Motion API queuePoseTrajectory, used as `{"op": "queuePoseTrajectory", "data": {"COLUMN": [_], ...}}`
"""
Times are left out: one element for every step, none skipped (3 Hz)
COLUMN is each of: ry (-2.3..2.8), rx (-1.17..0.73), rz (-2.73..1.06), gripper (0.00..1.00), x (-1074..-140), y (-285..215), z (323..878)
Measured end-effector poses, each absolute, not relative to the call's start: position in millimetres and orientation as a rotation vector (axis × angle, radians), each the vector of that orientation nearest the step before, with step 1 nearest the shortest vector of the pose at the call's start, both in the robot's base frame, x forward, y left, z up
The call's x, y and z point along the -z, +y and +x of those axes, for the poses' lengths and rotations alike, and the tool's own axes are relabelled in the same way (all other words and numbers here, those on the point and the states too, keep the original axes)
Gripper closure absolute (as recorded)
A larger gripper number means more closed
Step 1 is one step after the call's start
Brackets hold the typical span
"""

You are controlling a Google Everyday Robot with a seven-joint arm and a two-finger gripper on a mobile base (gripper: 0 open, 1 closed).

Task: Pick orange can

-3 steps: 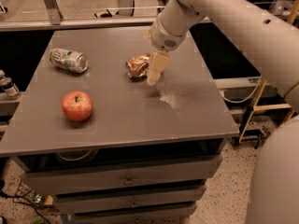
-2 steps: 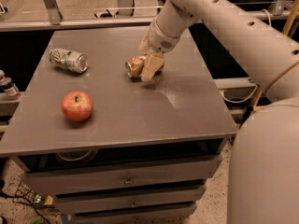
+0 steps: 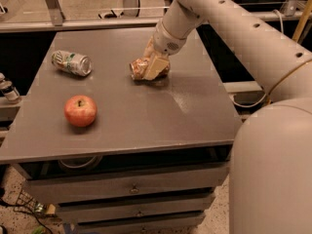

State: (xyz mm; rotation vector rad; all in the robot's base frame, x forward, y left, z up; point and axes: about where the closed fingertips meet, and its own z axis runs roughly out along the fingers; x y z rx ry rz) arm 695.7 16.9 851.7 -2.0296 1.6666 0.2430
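The counter is a flat, matte grey slab with a faint sheen near its right side, set on a grey cabinet of metal drawers. The orange can lies on its side toward the back centre of the counter, crumpled and dented, its shiny copper-orange skin broken by pale patches. The end effector, smooth cream plastic at the tip of a thick, rounded white arm, sits right on the can, covering its right half; it is closing on the can. A second ago it was just to the can's right; since then it has shifted left onto it. The can lies where it was. The round, glossy red apple at front left and the green-and-white can with silver ends at back left have not moved.
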Motion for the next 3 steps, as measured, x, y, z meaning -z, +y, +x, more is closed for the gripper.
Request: {"op": "queuePoseTrajectory", "data": {"ry": [1.635,1.551,1.498], "rx": [-0.18,-0.051,-0.001], "rz": [-2.008,-2.008,-2.004], "gripper": [0.96,1.0,1.0], "x": [-876.2,-926.6,-951.8], "y": [11.4,8.7,8.6], "z": [694.2,686.1,680.8]}}
